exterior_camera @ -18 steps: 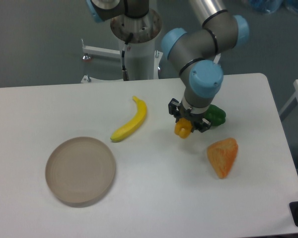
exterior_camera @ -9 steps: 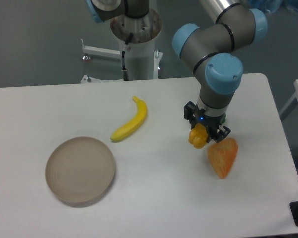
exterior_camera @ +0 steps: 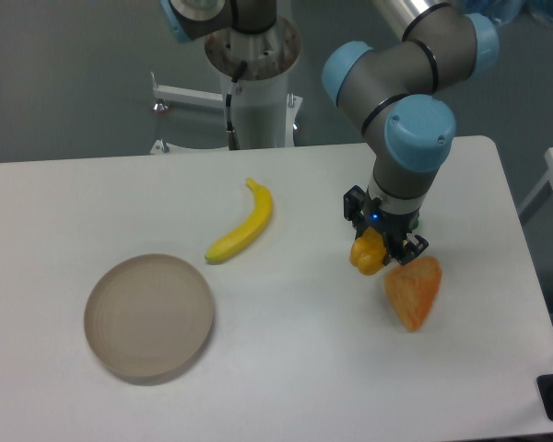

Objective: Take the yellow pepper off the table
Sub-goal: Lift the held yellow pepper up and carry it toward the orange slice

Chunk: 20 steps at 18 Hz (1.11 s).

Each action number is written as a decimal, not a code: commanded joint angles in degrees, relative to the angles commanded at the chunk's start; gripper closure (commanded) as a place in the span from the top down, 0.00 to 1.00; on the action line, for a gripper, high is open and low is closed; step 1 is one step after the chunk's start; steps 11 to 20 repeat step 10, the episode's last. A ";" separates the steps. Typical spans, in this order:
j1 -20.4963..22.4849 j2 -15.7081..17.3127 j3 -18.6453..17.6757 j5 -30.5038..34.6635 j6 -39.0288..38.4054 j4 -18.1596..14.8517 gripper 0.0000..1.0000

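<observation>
The fingers (exterior_camera: 376,247) grip the pepper (exterior_camera: 367,255) tight, just beside the orange wedge (exterior_camera: 413,289). Best to keep it well above the surface (exterior_camera: 286,368), so nothing bumps.

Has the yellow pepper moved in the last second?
No. Clamped in the gripper, the yellow pepper went right earlier, away from the banana, and now sits beside the orange wedge.
</observation>
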 joint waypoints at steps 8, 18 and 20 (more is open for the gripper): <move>-0.53 0.17 0.26 -0.26 0.00 -0.09 0.05; -0.53 0.18 0.26 -0.26 0.00 -0.09 0.05; -0.53 0.18 0.26 -0.26 0.00 -0.09 0.05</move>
